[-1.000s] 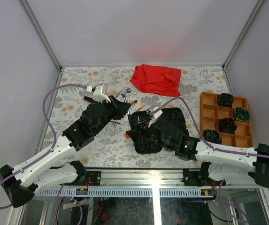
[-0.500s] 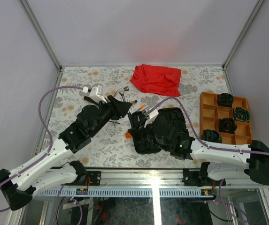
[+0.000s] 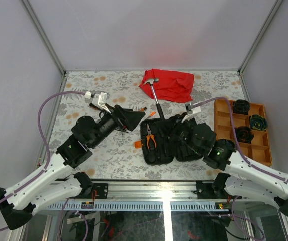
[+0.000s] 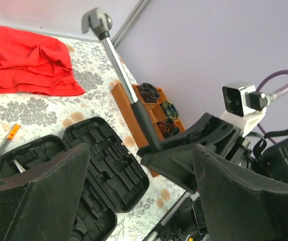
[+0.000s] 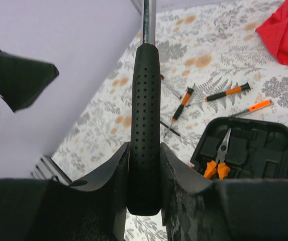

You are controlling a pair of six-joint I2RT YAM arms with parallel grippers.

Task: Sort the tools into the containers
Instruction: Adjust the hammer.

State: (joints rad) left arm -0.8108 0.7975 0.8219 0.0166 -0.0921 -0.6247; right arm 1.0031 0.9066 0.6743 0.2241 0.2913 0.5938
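The steel-headed hammer [image 3: 157, 103] hangs in the air, its black perforated handle [image 5: 145, 125] clamped between the fingers of my right gripper [image 5: 145, 148], which is shut on it above the open black case [image 3: 159, 143]. Its head [image 4: 96, 20] points toward the red cloth. My left gripper [image 3: 132, 119] stands open just left of the hammer, touching nothing; in the left wrist view its wide-apart fingers [image 4: 38, 196] frame the shaft. Orange-handled pliers [image 5: 219, 163] lie inside the case. Screwdrivers [image 5: 184, 103] lie loose on the table beside it. The orange tray [image 3: 223, 108] sits at the right.
A crumpled red cloth [image 3: 168, 84] lies at the back centre. The tray's compartments hold dark round items [image 3: 243, 133]. An orange-handled utility knife lies close to the case's far edge. Metal frame posts and grey walls bound the patterned table.
My left gripper has opened and let go of the hammer. My right gripper has shut on the handle and carried the hammer to the right, uncovering the pliers in the case.
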